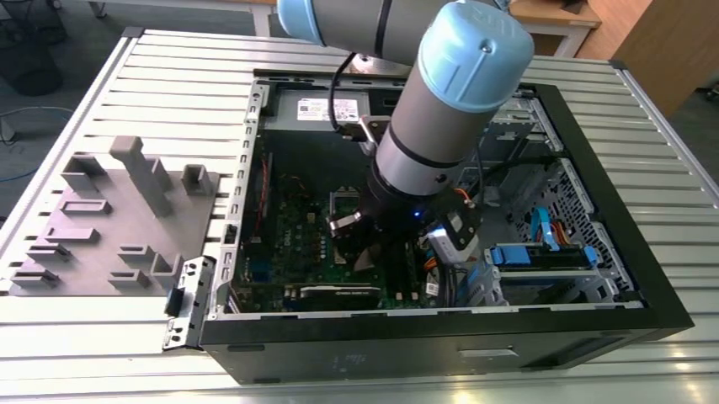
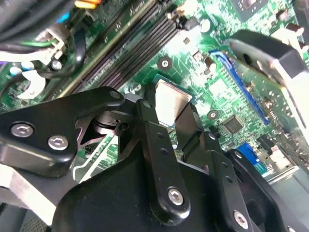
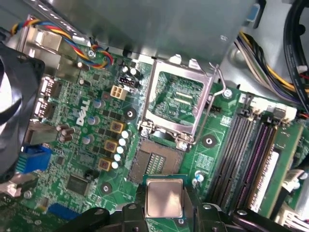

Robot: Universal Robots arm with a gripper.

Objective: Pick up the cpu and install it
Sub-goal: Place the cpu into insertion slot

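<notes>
Where its two black fingers [image 2: 155, 140] close in, the gripper [image 2: 170, 115] is clamped on the cpu [image 2: 171, 99], holding the small silver-topped square by two opposite edges with its metal face bare between them. In the first wrist view the cpu [image 3: 164, 197] hangs over the green motherboard [image 3: 208, 162], just beside the dark socket [image 3: 152, 162]; whether it touches the board cannot be told. Past the socket the rectangular silver socket frame [image 3: 176, 99] appears swung open, the board showing through its window, with a thin wire lever [image 3: 215, 94] along one side. Long dark memory slots [image 3: 246, 150] run alongside the socket area, a blue connector [image 3: 34, 157] sits near the board's far edge, and a bundle of coloured wires [image 3: 91, 48] loops above it. In the exterior view the gripper [image 1: 365, 244] is down inside the open computer case [image 1: 450, 324], and the grey and pale-blue arm [image 1: 450, 109] slants up out of it. The case lies on a slatted metal bench [image 1: 168, 76]. On the exterior view's left, well apart from the gripper, a grey plastic fixture [image 1: 113, 219] with upright blocks rests on the same bench beside the case.
</notes>
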